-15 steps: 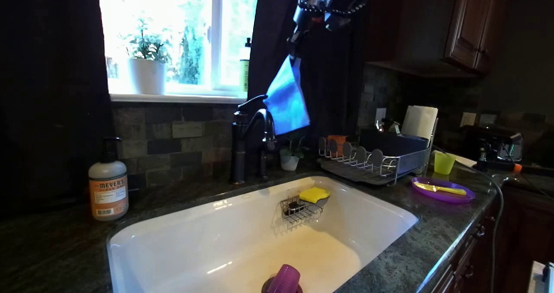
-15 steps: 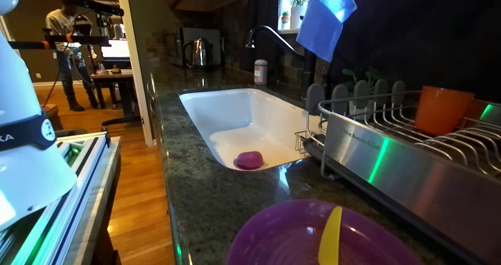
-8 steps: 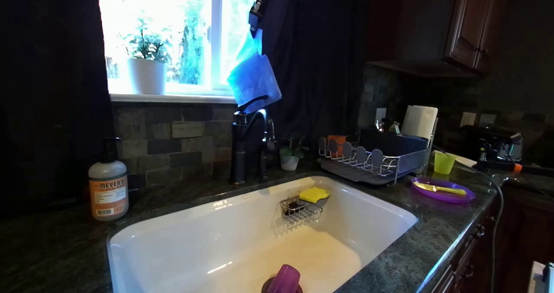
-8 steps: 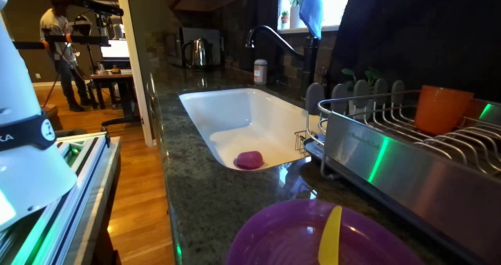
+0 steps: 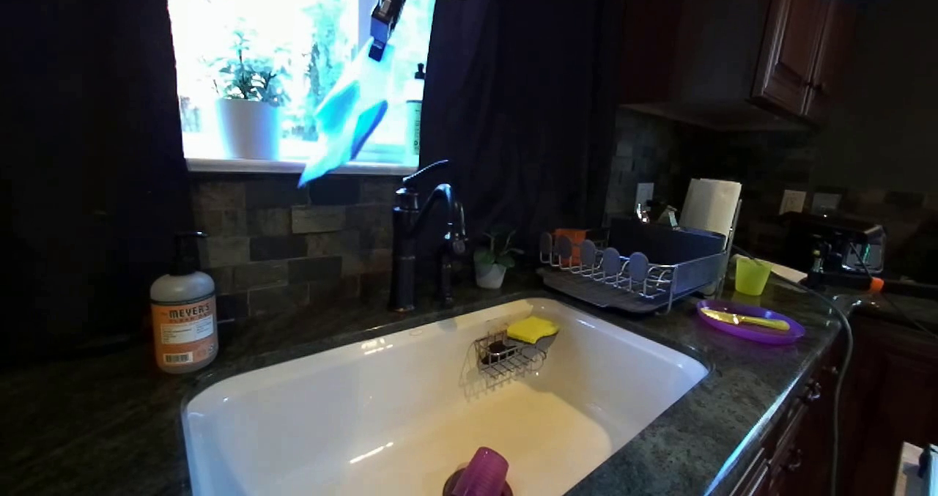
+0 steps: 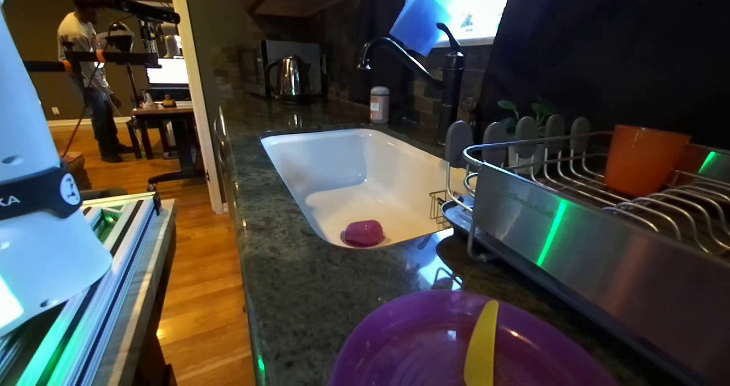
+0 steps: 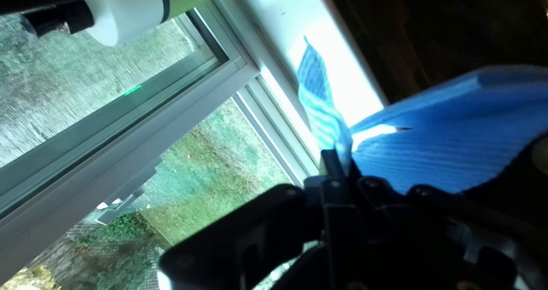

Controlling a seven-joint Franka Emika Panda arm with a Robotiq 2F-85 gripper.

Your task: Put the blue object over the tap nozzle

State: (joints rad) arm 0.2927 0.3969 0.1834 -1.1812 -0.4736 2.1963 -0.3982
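The blue cloth (image 5: 344, 119) hangs from my gripper (image 5: 377, 46) in front of the window, left of and above the black tap (image 5: 404, 254). In an exterior view the cloth (image 6: 421, 18) hangs behind the tap's neck; the gripper is out of that view. In the wrist view my gripper (image 7: 342, 161) is shut on the cloth (image 7: 445, 140), which spreads to the right with a narrow fold standing up past the fingertips. The tap nozzle (image 5: 457, 243) points down over the sink and is bare; it also shows in an exterior view (image 6: 364, 62). The wrist view does not show the tap.
The tap lever (image 5: 427, 172) sticks up. The window sill (image 5: 300, 166) holds a white plant pot (image 5: 249, 128) and a bottle (image 5: 414, 126). A soap bottle (image 5: 183, 324) stands left of the white sink (image 5: 293, 401). A dish rack (image 5: 623, 269) and purple plate (image 5: 777, 332) are right.
In an exterior view the gripper and cloth have moved left, from right of the tap, past its lever, to in front of the window. The cloth swings and trails left. The lever is uncovered.
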